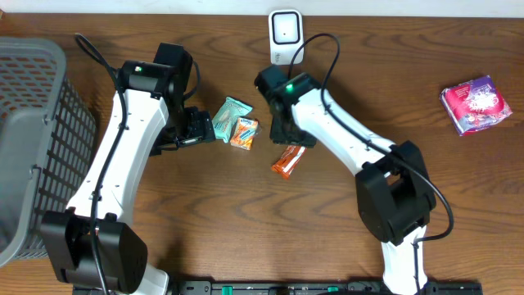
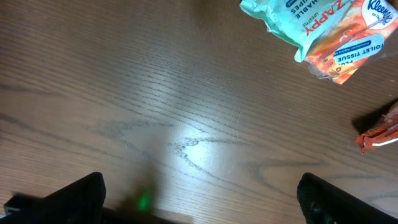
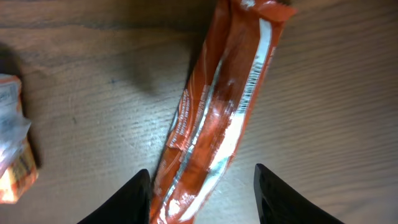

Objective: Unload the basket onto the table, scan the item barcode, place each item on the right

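Right wrist view shows the orange snack bar lying flat on the wooden table between the half-open, empty right fingers; it looks light, crinkly and slippery, best pinched across its narrow width, with bare wood beside it, while the left fingers gape wide, holding nothing.

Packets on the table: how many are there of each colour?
Teal packet: 1
Orange packets: 2, the tissue pack and the long wrapper
Pink packet: 1
Total: 4
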{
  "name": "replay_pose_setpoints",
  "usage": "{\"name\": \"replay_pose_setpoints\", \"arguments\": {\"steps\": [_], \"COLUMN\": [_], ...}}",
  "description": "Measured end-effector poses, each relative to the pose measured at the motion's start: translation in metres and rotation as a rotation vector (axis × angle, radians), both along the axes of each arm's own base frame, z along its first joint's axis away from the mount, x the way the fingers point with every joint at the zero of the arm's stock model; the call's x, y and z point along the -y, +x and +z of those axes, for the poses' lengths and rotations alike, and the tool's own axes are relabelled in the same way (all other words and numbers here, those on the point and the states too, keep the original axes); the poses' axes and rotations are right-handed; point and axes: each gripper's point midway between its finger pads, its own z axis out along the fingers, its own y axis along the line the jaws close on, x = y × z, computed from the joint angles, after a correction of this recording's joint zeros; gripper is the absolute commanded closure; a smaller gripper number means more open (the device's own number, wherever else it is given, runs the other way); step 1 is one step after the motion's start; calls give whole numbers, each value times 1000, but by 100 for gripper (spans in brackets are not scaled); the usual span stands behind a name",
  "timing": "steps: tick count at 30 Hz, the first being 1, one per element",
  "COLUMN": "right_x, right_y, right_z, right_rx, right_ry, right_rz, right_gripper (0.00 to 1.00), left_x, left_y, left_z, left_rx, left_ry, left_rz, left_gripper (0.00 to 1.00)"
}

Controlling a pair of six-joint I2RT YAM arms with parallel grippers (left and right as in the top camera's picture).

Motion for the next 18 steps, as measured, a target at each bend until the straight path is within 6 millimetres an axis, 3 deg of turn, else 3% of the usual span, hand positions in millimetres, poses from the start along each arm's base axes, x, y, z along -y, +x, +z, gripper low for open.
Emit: {"name": "replay_pose_setpoints", "arguments": {"steps": [12, 18], "right_x": [5, 9], "right_y": [-13, -14], "right_z": [-49, -50], "right_rx": [60, 76], "right_ry": [-36, -40], "right_rz": [-93, -115], "right_gripper": [52, 81], "left_x": [0, 0], "left_y": [0, 0], "left_z": [0, 0], "left_rx": [1, 0], "left_ry": [0, 0], "left_rz": [0, 0], "left_gripper": [2, 2]}}
